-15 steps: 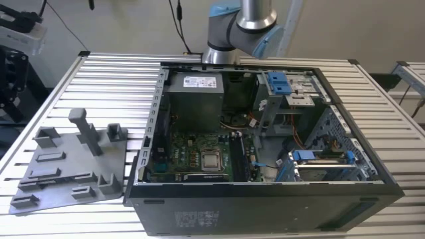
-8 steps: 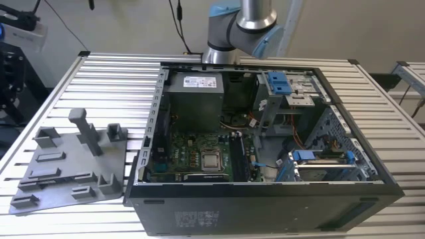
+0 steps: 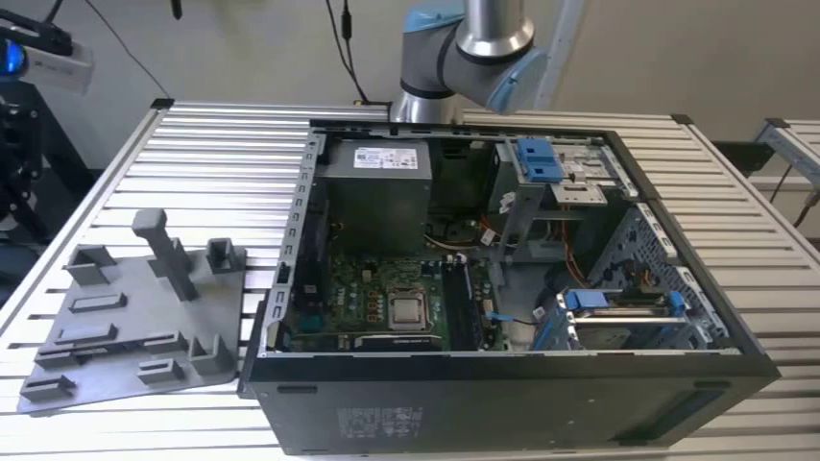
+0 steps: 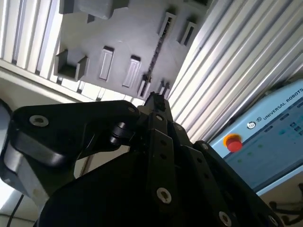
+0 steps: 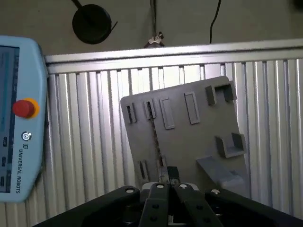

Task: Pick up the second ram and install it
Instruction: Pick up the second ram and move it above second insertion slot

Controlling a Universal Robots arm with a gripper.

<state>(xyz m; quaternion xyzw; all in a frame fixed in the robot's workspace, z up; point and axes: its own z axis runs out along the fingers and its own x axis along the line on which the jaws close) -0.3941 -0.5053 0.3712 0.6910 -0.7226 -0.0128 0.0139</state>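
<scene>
1. Above the grey holder tray (image 5: 189, 137) on the slatted tabletop (image 5: 94, 156), the claw (image 5: 168, 176) hangs with its tips pressed together, pinching nothing.
2. The second ram (image 5: 157, 142) stands on its long edge in the tray. Both wrist views show it as a thin dark line running away from the claw's tips, and claw and stick are apart.
3. The line-up looks sound: the stick's thin edge runs along the claw's closing gap, so the jaws would meet its flat faces.
4. A clean pick likely calls for parting the jaws first, coming straight down, and pinching near the stick's middle so that it lifts level.
5. The open computer case (image 3: 513, 384), with its green motherboard (image 3: 372, 288), sits just beside the tray, towards the exterior view's right.
</scene>
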